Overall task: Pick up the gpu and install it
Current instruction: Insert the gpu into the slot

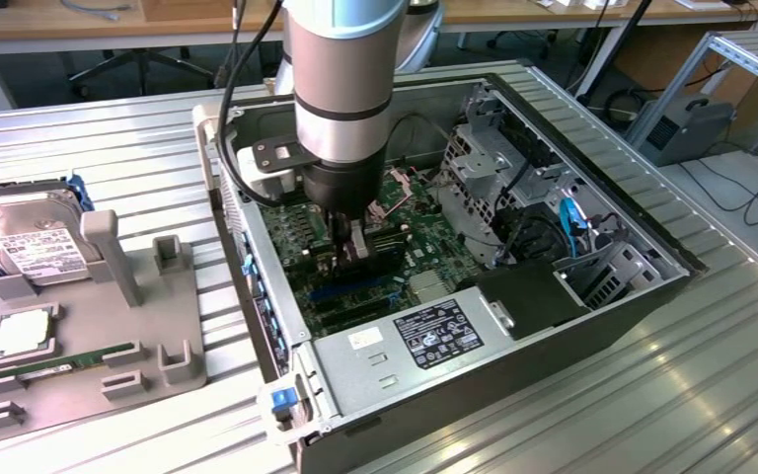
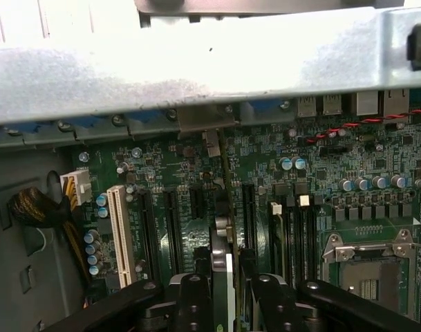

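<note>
The gpu (image 2: 222,232) shows edge-on as a thin dark card standing upright over the motherboard's (image 2: 321,173) long black slots, its far end reaching the silver bracket tab at the case's rear wall (image 2: 196,76). My gripper (image 2: 227,294) is shut on its top edge, one black finger on each face. In the exterior view the arm reaches straight down into the open computer case (image 1: 524,326). There the gripper (image 1: 350,237) holds the dark gpu (image 1: 360,259) low over the green motherboard (image 1: 413,222). Whether the card's edge is inside a slot is hidden.
A white slot (image 2: 117,232) and a yellow-black cable bundle (image 2: 37,207) lie to one side of the card, the CPU socket (image 2: 366,266) to the other. In the case are the power supply (image 1: 418,341) and drive cage (image 1: 497,168). A grey fixture holds a hard drive (image 1: 31,247) and memory stick (image 1: 70,360).
</note>
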Tool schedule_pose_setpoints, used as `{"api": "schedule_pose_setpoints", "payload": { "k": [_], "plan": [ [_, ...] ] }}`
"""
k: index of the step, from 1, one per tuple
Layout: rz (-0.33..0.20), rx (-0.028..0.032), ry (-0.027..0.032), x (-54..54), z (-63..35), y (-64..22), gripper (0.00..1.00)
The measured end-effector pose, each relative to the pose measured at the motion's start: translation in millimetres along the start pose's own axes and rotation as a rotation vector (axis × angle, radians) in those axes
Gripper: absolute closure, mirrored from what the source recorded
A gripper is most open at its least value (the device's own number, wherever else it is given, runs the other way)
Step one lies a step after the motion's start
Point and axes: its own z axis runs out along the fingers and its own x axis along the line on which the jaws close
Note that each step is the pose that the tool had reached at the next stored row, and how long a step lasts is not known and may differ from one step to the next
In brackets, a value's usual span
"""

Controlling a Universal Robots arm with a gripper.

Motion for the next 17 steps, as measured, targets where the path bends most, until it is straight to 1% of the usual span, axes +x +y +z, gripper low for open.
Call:
{"api": "schedule_pose_setpoints", "payload": {
  "k": [2, 4, 17],
  "plan": [
    [0.0, 0.0007, 0.0024, -0.3, -1.1, -0.2, 0.73],
    [0.0, 0.0005, 0.0032, -0.5, -1.7, -0.1, 0.73],
    [-0.003, 0.0005, 0.0039, -1.2, -3.8, -0.2, 0.73]
  ]
}}
